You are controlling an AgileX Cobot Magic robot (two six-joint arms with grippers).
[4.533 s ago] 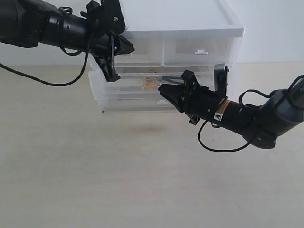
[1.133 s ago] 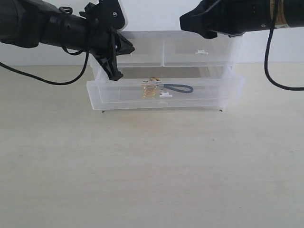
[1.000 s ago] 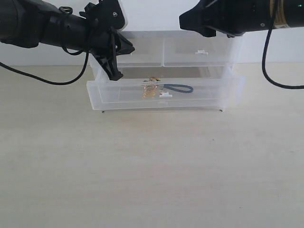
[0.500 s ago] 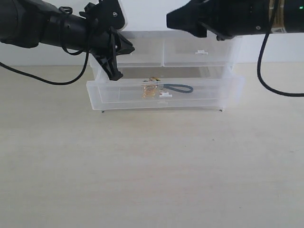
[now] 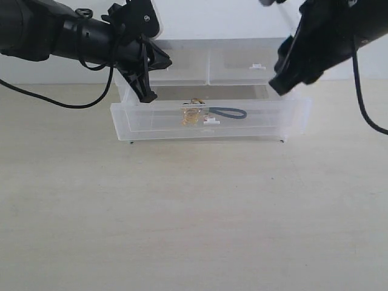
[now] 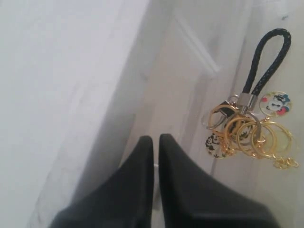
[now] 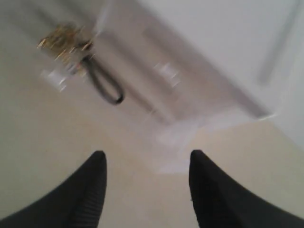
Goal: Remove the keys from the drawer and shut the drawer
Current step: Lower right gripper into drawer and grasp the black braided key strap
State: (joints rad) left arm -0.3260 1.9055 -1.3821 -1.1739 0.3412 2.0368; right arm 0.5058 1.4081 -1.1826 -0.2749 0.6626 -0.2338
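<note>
The right arm swings down from over the cabinet (image 5: pixel 230 60) and now hangs above the right end of the open drawer (image 5: pixel 151 121). The drawer stands pulled out toward the near edge of the bench (image 5: pixel 182 212), and the keys (image 5: pixel 193 114) lie on its floor near the middle, just behind the little tab handle (image 5: pixel 210 122). Their black strap (image 5: pixel 229 113) trails off toward the right end.

The right gripper (image 7: pixel 147 154) shows its jaws spread wide with nothing between them. The left gripper (image 6: pixel 153 142) sits at the drawer's left back corner, jaws all but together. I can't tell whether they pinch anything.

The pick is what's on now, I'd say. The arm should slide along toward the drawer's middle and drop straight in behind the front wall. It should then close on the strap or the thick of the rings, since flat rings on smooth plastic could skid away.

The left wrist view gives the crisp detail: gold rings fanned out, a round cartoon charm, the braided loop. The outside view alone shows how far out the drawer stands and where each arm is. The right wrist view is blurred, but it shows the keys well off from the open jaws.
</note>
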